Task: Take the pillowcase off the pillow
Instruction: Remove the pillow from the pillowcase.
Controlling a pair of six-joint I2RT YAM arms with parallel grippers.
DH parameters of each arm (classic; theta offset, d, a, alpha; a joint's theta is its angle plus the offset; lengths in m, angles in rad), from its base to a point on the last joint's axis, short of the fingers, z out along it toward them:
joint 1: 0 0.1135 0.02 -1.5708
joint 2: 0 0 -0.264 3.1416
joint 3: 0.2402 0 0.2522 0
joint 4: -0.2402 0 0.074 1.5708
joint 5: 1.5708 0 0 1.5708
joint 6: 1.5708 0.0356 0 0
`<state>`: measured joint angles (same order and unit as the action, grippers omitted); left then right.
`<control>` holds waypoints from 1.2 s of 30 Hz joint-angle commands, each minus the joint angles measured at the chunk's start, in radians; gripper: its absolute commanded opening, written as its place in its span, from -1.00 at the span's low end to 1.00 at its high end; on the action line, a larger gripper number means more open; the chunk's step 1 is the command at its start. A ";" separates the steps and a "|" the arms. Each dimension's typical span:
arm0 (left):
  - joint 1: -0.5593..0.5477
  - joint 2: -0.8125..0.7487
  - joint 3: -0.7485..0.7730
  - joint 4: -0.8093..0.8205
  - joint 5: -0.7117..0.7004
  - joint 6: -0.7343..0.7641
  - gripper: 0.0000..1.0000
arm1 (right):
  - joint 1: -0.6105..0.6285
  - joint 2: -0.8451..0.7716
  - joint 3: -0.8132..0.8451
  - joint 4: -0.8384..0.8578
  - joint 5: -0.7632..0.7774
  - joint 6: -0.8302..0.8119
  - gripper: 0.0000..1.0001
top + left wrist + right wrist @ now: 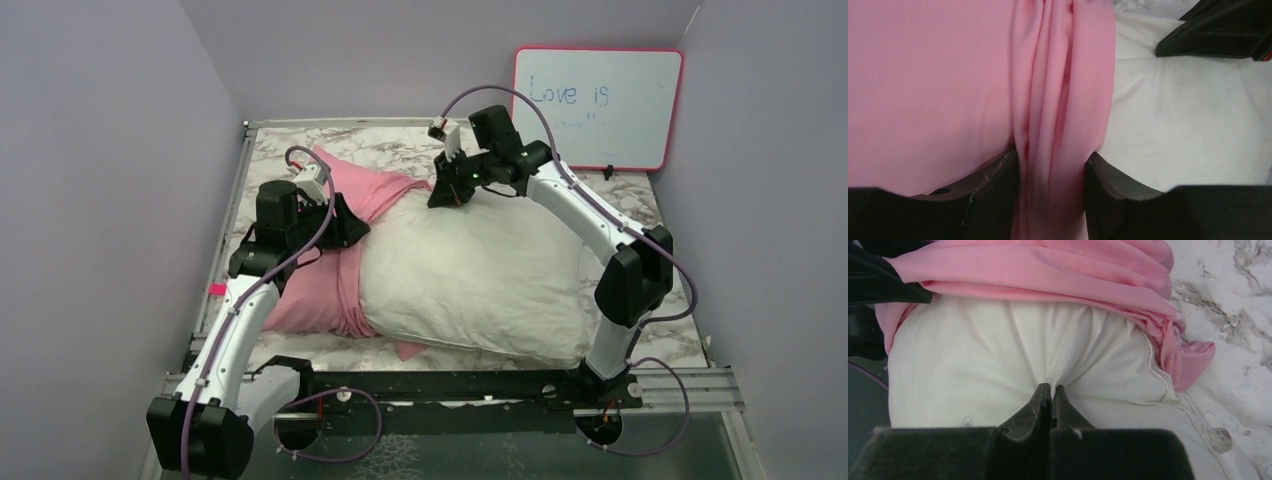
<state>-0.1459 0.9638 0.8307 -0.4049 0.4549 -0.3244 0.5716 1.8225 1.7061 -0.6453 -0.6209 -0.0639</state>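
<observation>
**While the right gripper (1051,390) is pinching the pillow (973,365), the left gripper (1052,165) is straddling the case (923,90)**

Right jaws are clamping a white pleat, the case lying beyond their tips. Left jaws, nearer the case, are standing apart astride a pink fold running straight ahead. Both arms are reaching forward, wrists pitching down.

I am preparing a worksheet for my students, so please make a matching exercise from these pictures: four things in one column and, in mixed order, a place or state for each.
Things
1. pillowcase
2. whiteboard
3. left gripper
4. right gripper

Places or states
A. fingers shut, pinching the white pillow
B. pink, bunched over one end of the pillow
C. fingers apart, pink folds between them
D. standing by the back wall

Pairs: 1-B, 2-D, 3-C, 4-A
</observation>
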 commanded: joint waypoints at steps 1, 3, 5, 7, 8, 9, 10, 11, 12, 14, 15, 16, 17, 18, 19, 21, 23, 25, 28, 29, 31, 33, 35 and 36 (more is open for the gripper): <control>-0.002 0.037 0.147 0.035 0.027 0.025 0.12 | 0.055 -0.109 0.003 0.039 -0.003 -0.090 -0.99; -0.001 0.077 0.229 0.040 0.031 0.044 0.25 | 0.117 -0.152 -0.022 0.063 0.044 -0.161 -0.99; -0.001 0.129 0.311 0.042 0.049 0.069 0.31 | 0.178 -0.199 -0.065 0.098 0.099 -0.231 -0.99; -0.002 0.186 0.371 0.029 0.075 0.096 0.38 | 0.222 -0.250 -0.126 0.153 0.127 -0.282 -0.99; -0.002 0.216 0.393 0.016 0.099 0.111 0.39 | 0.233 -0.279 -0.163 0.185 0.134 -0.295 -0.99; -0.002 0.245 0.412 -0.003 0.128 0.127 0.43 | 0.237 -0.308 -0.203 0.225 0.135 -0.303 -0.99; -0.001 0.271 0.413 -0.018 0.153 0.136 0.45 | 0.240 -0.339 -0.262 0.260 0.137 -0.311 -0.99; -0.002 0.290 0.400 -0.021 0.179 0.136 0.46 | 0.243 -0.366 -0.303 0.293 0.136 -0.322 -0.99; -0.002 0.302 0.382 -0.021 0.211 0.130 0.46 | 0.247 -0.398 -0.339 0.316 0.127 -0.336 -0.99; -0.008 0.318 0.350 -0.019 0.298 0.130 0.46 | 0.255 -0.445 -0.411 0.370 0.125 -0.358 -0.99; -0.015 0.322 0.335 -0.018 0.337 0.135 0.47 | 0.259 -0.463 -0.443 0.391 0.125 -0.365 -0.99; -0.020 0.323 0.322 -0.019 0.375 0.141 0.48 | 0.263 -0.479 -0.470 0.406 0.124 -0.376 -0.99; -0.026 0.324 0.312 -0.018 0.411 0.147 0.53 | 0.266 -0.491 -0.490 0.419 0.126 -0.384 -0.99; -0.033 0.324 0.304 -0.019 0.437 0.154 0.55 | 0.270 -0.497 -0.505 0.426 0.129 -0.388 -0.99; -0.040 0.326 0.297 -0.019 0.457 0.159 0.55 | 0.273 -0.503 -0.513 0.427 0.129 -0.391 -0.99; -0.056 0.334 0.287 -0.022 0.488 0.173 0.53 | 0.278 -0.504 -0.521 0.420 0.130 -0.393 -0.99; -0.075 0.352 0.291 -0.045 0.507 0.193 0.30 | 0.283 -0.505 -0.525 0.412 0.141 -0.395 -0.99; -0.092 0.371 0.302 -0.075 0.503 0.218 -0.14 | 0.287 -0.511 -0.535 0.412 0.169 -0.395 -0.99; -0.095 0.362 0.311 -0.087 0.450 0.232 -0.62 | 0.289 -0.544 -0.570 0.448 0.262 -0.397 -0.99; -0.094 0.351 0.315 -0.087 0.430 0.236 -0.75 | 0.289 -0.563 -0.588 0.474 0.308 -0.397 -0.99; -0.093 0.336 0.329 -0.088 0.406 0.247 -0.99 | 0.289 -0.612 -0.647 0.549 0.378 -0.407 -0.99; -0.094 0.323 0.347 -0.090 0.374 0.254 -1.00 | 0.289 -0.658 -0.700 0.619 0.428 -0.422 -0.99; -0.094 0.311 0.368 -0.098 0.310 0.257 -1.00 | 0.289 -0.689 -0.725 0.658 0.479 -0.424 -0.99; -0.094 0.303 0.382 -0.105 0.266 0.261 -1.00 | 0.289 -0.700 -0.730 0.667 0.501 -0.430 -0.99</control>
<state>-0.2298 1.3209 1.1488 -0.4538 0.8165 -0.0879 0.8642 1.2003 1.0054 -0.1123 -0.2855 -0.4580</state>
